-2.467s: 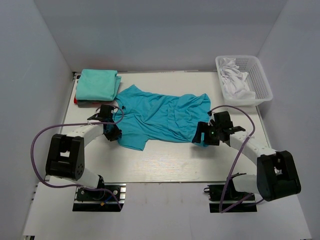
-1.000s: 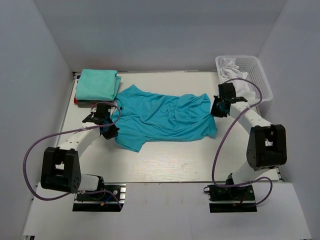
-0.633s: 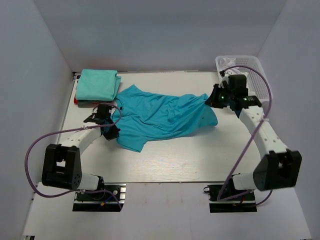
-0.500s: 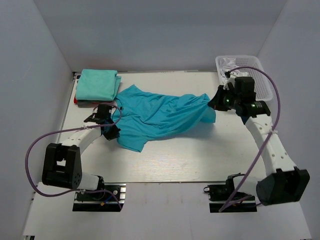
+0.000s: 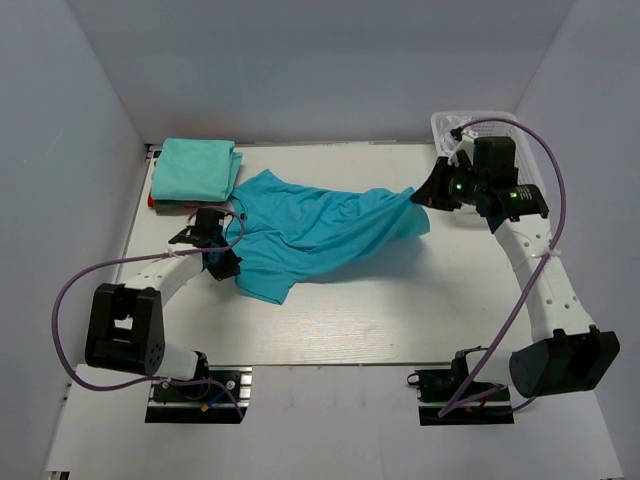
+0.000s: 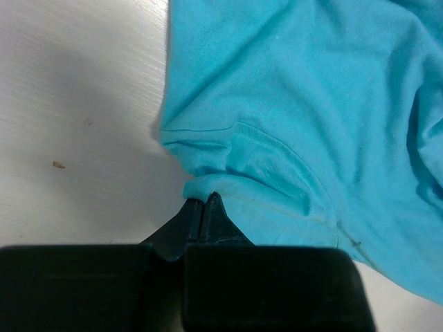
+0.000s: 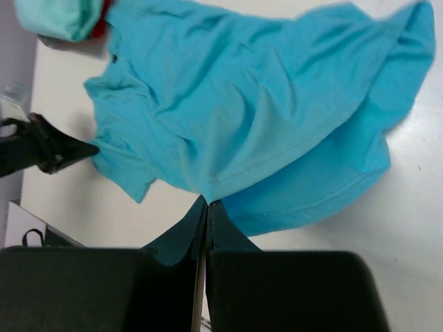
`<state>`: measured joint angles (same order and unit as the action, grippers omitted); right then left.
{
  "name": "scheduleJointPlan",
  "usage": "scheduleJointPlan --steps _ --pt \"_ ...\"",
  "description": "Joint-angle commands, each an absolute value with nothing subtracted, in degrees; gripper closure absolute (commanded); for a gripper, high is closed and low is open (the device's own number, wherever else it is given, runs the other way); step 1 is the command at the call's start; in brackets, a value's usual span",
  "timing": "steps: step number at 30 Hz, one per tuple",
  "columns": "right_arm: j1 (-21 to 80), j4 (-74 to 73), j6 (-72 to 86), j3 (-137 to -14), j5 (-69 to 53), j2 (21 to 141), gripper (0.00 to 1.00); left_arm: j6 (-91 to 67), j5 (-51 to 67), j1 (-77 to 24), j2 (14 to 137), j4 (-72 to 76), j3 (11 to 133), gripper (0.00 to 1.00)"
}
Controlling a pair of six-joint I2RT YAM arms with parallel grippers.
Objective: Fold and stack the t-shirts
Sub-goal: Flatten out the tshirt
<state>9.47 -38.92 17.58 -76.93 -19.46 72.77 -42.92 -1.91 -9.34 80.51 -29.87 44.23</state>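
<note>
A bright turquoise t-shirt [image 5: 320,225] lies spread and wrinkled across the middle of the table. My left gripper [image 5: 222,262] is low on the table at the shirt's left sleeve, shut on a fold of the sleeve edge [image 6: 208,185]; its tips [image 6: 202,200] are pressed together. My right gripper [image 5: 418,198] is raised at the back right, shut on the shirt's hem [image 7: 228,181], and the cloth hangs from its tips [image 7: 208,203]. Paler mint t-shirts [image 5: 195,168], folded into a rectangle, lie at the back left corner.
A white basket [image 5: 442,125] stands at the back right, mostly hidden behind my right arm. Something red [image 5: 151,201] shows under the folded pile. Grey walls close in the table on three sides. The bare tabletop [image 5: 380,310] lies in front of the shirt.
My right gripper has risen and swung toward the back right with the hem, lifting the shirt's right side off the table. My left gripper has stayed on the sleeve.
</note>
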Motion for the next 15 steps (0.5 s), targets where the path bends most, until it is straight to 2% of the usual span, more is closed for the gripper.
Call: scheduleJointPlan --steps 1,10,14,15 --pt "9.32 -36.3 17.58 -84.88 -23.99 73.29 1.0 -42.63 -2.11 -9.4 80.77 -28.92 44.47 1.0" --pt "9.05 -35.77 17.67 -86.57 -22.59 84.36 1.0 -42.1 -3.25 -9.4 85.6 -29.44 47.81 1.0" --pt "8.88 -36.65 16.97 -94.88 -20.22 94.46 1.0 -42.1 -3.78 -9.4 89.46 -29.97 50.79 1.0" --pt "8.88 -36.82 16.61 -96.75 -19.95 100.75 1.0 -42.1 -4.3 -9.4 90.26 -30.49 52.19 1.0"
